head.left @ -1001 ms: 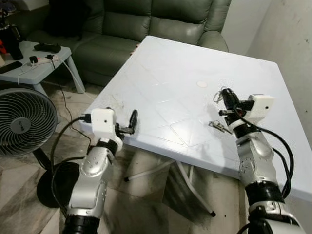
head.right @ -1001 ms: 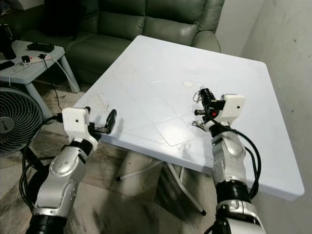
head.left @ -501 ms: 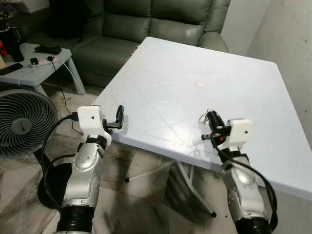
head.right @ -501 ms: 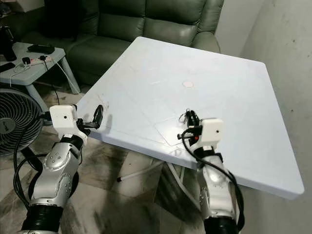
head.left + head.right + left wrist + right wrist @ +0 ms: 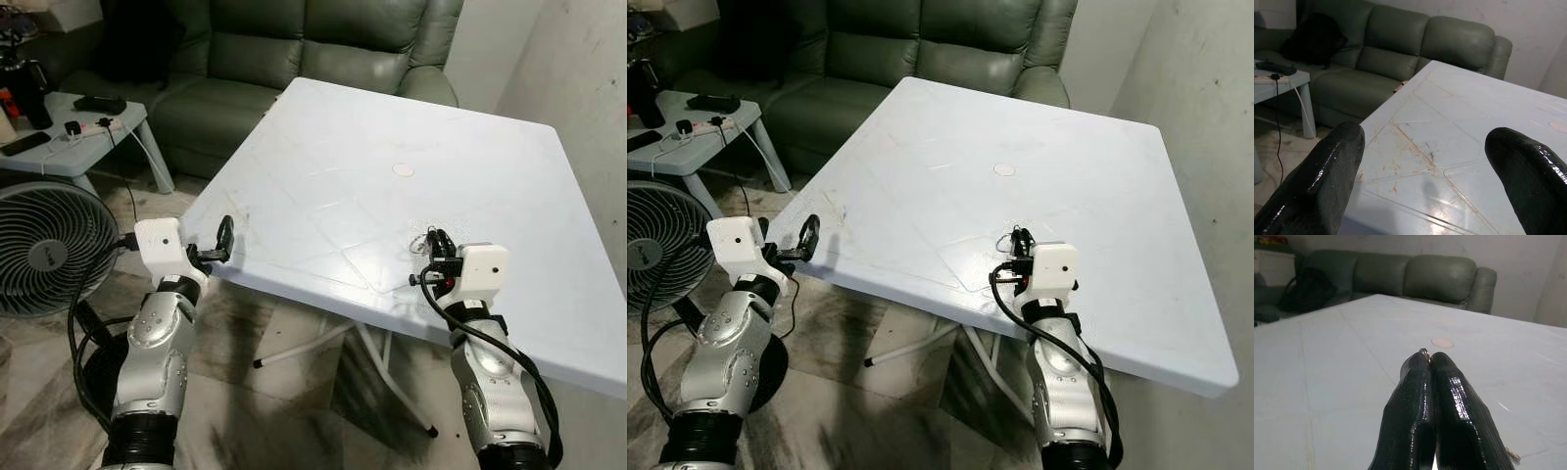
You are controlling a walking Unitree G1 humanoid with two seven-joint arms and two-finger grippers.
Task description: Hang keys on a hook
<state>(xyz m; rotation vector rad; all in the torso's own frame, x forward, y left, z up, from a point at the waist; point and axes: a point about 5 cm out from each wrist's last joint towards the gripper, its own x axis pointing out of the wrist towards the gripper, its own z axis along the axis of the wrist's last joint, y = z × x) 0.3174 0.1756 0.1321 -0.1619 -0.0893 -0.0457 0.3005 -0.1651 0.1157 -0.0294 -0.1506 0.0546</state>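
Black fingers of the right end effector (image 5: 436, 245) are pinching the key ring (image 5: 1424, 351) above the white desk (image 5: 323, 147); the left end effector (image 5: 224, 238) is gaping apart.

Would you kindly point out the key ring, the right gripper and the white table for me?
key ring (image 5: 1424, 351): right wrist view, the metal loop showing above the fingertips.
right gripper (image 5: 1430, 357): right wrist view, where its closed fingertips meet.
white table (image 5: 392, 117): left eye view, bare top near the far edge.
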